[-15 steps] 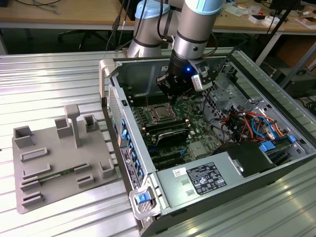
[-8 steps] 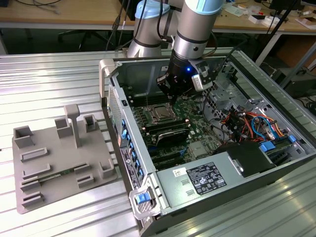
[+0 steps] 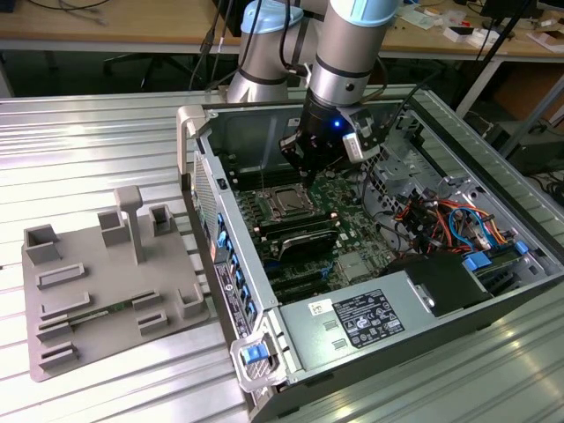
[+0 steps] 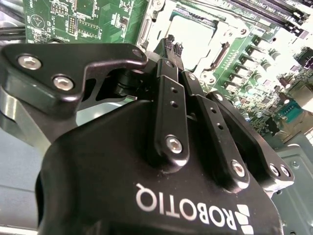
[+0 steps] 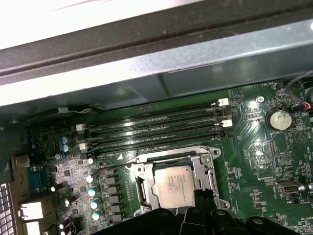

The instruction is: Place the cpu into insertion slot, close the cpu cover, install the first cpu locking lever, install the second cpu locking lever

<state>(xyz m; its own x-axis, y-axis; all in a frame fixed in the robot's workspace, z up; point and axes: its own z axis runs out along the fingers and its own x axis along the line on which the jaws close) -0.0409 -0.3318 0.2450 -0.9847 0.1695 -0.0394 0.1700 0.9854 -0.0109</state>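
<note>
Small flat silvery-grey square cpu (image 5: 172, 185) seated in square black insertion slot (image 5: 142, 190). Thin silver windowed cpu cover (image 5: 168, 162) lies flat over it, apparently retaining chip. Black gripper (image 4: 174, 46) hangs just above slot's edge, jaws pressed together, empty. Judgement: closed tips suit pushing, not grasping.

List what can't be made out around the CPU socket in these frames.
- First wrist view: one side of the cpu and cpu cover is hidden by the gripper and cut off by the picture's edge.
- Second wrist view: the gripper's fingers cover one corner of the insertion slot.
- Exterior view: the locking levers are too small to tell whether they are latched or free.
</note>
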